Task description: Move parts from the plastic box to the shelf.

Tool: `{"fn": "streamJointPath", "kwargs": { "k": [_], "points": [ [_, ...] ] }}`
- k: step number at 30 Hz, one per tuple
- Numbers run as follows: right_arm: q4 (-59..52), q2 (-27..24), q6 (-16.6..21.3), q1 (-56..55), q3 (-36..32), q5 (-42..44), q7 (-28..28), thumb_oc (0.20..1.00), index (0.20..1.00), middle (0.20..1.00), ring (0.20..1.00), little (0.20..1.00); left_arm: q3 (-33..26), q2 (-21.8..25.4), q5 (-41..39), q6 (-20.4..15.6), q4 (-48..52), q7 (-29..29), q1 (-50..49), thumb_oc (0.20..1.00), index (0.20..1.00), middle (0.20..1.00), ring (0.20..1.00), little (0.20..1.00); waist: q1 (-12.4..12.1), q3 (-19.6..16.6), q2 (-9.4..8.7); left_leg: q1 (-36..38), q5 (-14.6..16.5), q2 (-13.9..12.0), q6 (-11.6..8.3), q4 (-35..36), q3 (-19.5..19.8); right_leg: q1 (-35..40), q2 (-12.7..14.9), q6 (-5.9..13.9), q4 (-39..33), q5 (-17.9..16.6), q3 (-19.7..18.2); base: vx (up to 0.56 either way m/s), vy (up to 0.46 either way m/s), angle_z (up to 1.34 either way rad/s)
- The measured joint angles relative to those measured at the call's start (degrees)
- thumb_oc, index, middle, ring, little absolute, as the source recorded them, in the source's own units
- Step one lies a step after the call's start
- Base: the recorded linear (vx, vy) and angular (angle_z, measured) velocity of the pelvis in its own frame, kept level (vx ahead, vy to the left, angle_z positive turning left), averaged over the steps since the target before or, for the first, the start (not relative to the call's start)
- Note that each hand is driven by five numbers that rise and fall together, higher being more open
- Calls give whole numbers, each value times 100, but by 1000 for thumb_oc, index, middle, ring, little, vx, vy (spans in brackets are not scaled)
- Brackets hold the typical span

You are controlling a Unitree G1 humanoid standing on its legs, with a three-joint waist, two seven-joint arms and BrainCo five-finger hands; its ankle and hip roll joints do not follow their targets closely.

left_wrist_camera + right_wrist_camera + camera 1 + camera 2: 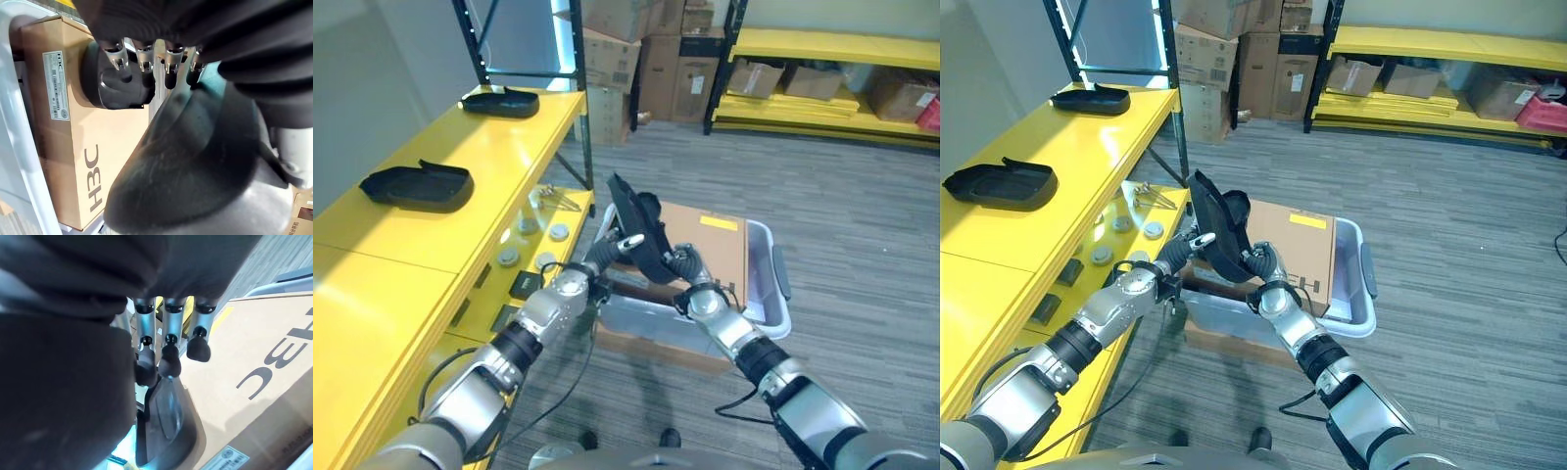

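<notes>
A black moulded part (636, 227) is held up in my right hand over the grey plastic box (775, 299). My left hand (605, 255) is open beside its lower left edge. On the right side my right hand (689, 268) has its fingers (166, 345) hooked round the part's rim (166, 418). A brown cardboard box (710, 245) lies in the plastic box under the part. The yellow shelf (470, 220) runs along the left, bearing two similar black parts (418, 186) (499, 101).
Under the shelf top, a lower level holds several small round metal pieces (533, 245) and screws (558, 199). A black rack post (582, 108) stands at the shelf's far corner. Cardboard boxes (646, 59) and another yellow rack (832, 78) line the back wall.
</notes>
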State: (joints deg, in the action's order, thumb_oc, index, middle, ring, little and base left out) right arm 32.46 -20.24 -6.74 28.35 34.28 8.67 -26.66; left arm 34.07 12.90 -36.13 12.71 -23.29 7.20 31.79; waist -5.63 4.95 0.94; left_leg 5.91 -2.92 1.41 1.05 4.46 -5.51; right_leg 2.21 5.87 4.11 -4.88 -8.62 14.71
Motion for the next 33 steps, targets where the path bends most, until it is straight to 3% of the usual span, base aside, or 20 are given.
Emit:
{"fn": "streamJointPath", "kwargs": {
  "k": [10,16,17,23,28,31,33],
  "points": [
    [-3,-191,-3,0,-228,341,-415,200,200,200,200,200,-80,166,-682,-204,61,-150,-135,1000,1000,1000,1000,1000,-15,-1,0,29,12,-10,-11,1,-62,5,-3,-1,8,-3,-45,19,-2,-2],
    [343,-659,36,-40,-938,395,-583,200,200,200,200,200,-764,455,-1036,-182,464,-267,-242,1000,1000,1000,1000,1000,-37,6,-11,32,31,-22,-26,1,-65,11,-12,8,-10,5,-38,101,-35,0],
    [482,-909,54,-131,-1328,488,-635,200,200,200,200,200,-985,612,-1122,-179,478,-278,-326,1000,1000,1000,1000,1000,-43,10,-16,30,44,-26,-32,2,-64,11,-13,18,-21,15,-32,122,-53,1],
    [709,-1384,178,-361,-2028,507,-658,200,200,200,200,200,-1284,856,-1232,-142,482,-431,-821,1000,1000,1000,1000,1000,-4,95,-73,15,48,-38,-22,3,-66,-7,-17,25,-21,44,-32,33,-51,-2],
    [1039,-1484,315,25,-2120,504,-723,200,200,200,200,200,-1244,857,-1341,-244,464,-553,-818,1000,1000,1000,1000,1000,-61,491,-124,-894,-32,-24,4,-383,-13,-712,-23,-115,36,-211,15,-325,-101,6],
    [1963,-1521,454,1108,-2044,598,-891,200,200,200,200,200,-893,994,-1487,-476,395,-662,-211,1000,1000,1000,1000,1000,-168,1280,-57,-1956,5,-65,-26,-1074,153,-1446,-25,-153,152,-340,126,-280,-194,19],
    [2129,-1521,466,1420,-1955,822,-936,200,200,200,200,200,-811,1082,-1512,-517,368,-701,-29,1000,1000,1000,1000,1000,-276,1722,-31,-2237,-10,-103,-74,-1241,253,-1625,-40,-219,188,-391,200,-119,-185,17]
  ]
}}
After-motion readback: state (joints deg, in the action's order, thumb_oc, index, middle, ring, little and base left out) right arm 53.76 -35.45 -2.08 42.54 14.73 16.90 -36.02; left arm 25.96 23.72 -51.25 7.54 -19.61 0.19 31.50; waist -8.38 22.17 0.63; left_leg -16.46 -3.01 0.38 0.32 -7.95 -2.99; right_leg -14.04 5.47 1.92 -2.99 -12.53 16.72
